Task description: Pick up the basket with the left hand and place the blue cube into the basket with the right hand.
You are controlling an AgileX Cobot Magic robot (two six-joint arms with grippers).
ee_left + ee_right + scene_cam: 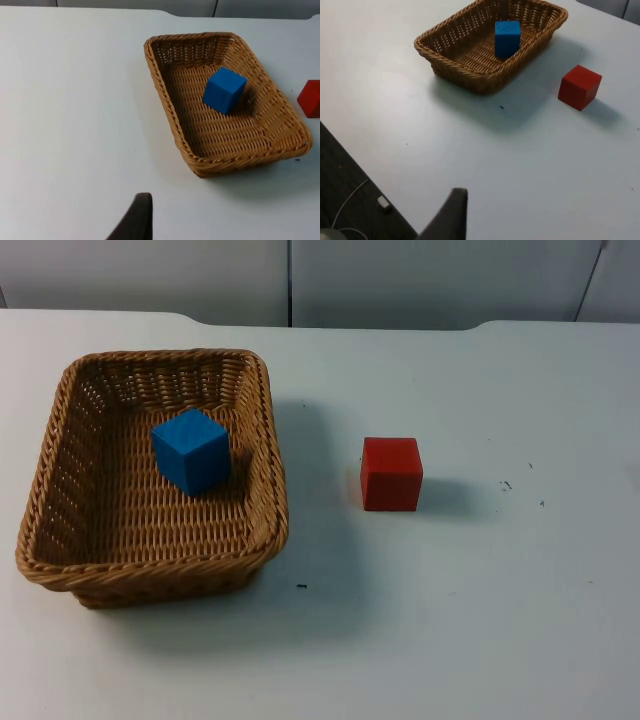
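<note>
1. The blue cube [191,450] is seen lying inside the basket [60,435] on the white bench [450,620].
2. A red cube [391,473] is set apart, right of the basket.
3. Whether either tool is apart or together cannot be told.

A red cube [391,473] rests on the white table [480,630].

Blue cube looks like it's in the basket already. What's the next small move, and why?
Probably none beyond keeping both arms back: the blue cube already sits inside the basket, which rests on the table. The red cube stands apart beside it, and nothing holds the basket.
</note>
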